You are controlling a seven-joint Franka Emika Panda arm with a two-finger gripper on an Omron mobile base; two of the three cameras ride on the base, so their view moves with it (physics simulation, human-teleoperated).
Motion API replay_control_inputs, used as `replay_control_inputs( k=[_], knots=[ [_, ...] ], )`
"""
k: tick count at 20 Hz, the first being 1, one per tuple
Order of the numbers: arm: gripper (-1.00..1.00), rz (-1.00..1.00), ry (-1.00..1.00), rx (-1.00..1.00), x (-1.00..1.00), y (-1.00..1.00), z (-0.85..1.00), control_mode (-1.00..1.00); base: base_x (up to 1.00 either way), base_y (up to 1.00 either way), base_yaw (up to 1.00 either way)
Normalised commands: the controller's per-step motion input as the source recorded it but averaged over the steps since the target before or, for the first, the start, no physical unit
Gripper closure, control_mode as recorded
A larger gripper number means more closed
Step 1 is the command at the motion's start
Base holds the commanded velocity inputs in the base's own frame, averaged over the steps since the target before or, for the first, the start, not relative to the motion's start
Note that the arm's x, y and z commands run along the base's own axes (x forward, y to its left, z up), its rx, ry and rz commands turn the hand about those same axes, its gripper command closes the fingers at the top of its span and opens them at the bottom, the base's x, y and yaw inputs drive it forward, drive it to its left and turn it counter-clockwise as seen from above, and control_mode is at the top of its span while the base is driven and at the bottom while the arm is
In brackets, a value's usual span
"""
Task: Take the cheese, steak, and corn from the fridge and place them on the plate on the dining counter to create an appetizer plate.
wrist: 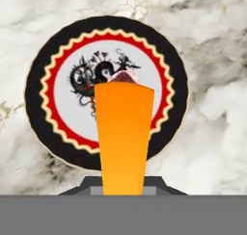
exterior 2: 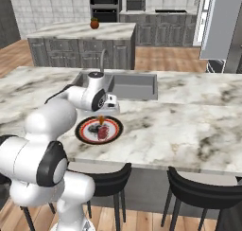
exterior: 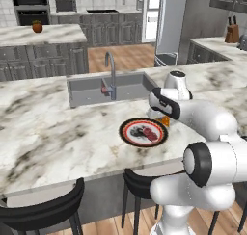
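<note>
The gripper (exterior 2: 101, 115) was positioned above the dining counter (exterior: 48, 128), pointing down, with its jaws clamped on the cheese (wrist: 124, 137). In the hand view the orange wedge rose from between the finger bases at the bottom edge and extended up over the middle of the picture. In the left base view the cheese (exterior: 165, 120) showed as a small orange piece under the hand; in the right base view it (exterior 2: 101, 118) hung just below the hand.

The plate (wrist: 53, 65) lay directly beneath the gripper on the marble surface, flat, with its dark rim, red scalloped band and pale patterned centre visible around the cheese. In the left base view the plate (exterior: 129, 128) sat just below and beside the hand, toward the near edge of the counter. The steak (exterior: 148, 133) rested on the plate; in the right base view it (exterior 2: 103, 131) lay under the suspended cheese, and in the hand view only a small pinkish edge (wrist: 124, 76) appeared past the top of the wedge. Whether the cheese touched the steak could not be determined.

The inset sink (exterior: 87, 92) and its tap (exterior: 112, 72) stood beyond the hand on the far side of the counter. Black stools (exterior 2: 198, 192) stood along the near side below the hand. The fridge door (exterior 2: 218, 24) stood well apart, beyond the counter.
</note>
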Motion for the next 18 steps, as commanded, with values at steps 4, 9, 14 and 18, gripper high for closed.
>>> replay_control_inputs(
  k=[4, 9, 14, 18],
  knots=[
    [1.0, 0.11, 0.09, 0.0, 0.61, -0.19, -0.41, -1.0, 0.0, 0.0, 0.0],
    [1.0, 0.12, 0.01, 0.0, 0.74, -0.11, -0.48, -1.0, 0.0, 0.0, 0.0],
    [1.0, 0.12, 0.01, 0.0, 0.82, 0.0, -0.59, -1.0, 0.0, 0.0, 0.0],
    [1.0, 0.11, 0.02, 0.0, 0.78, -0.04, -0.59, -1.0, 0.0, 0.0, 0.0]
  ],
)
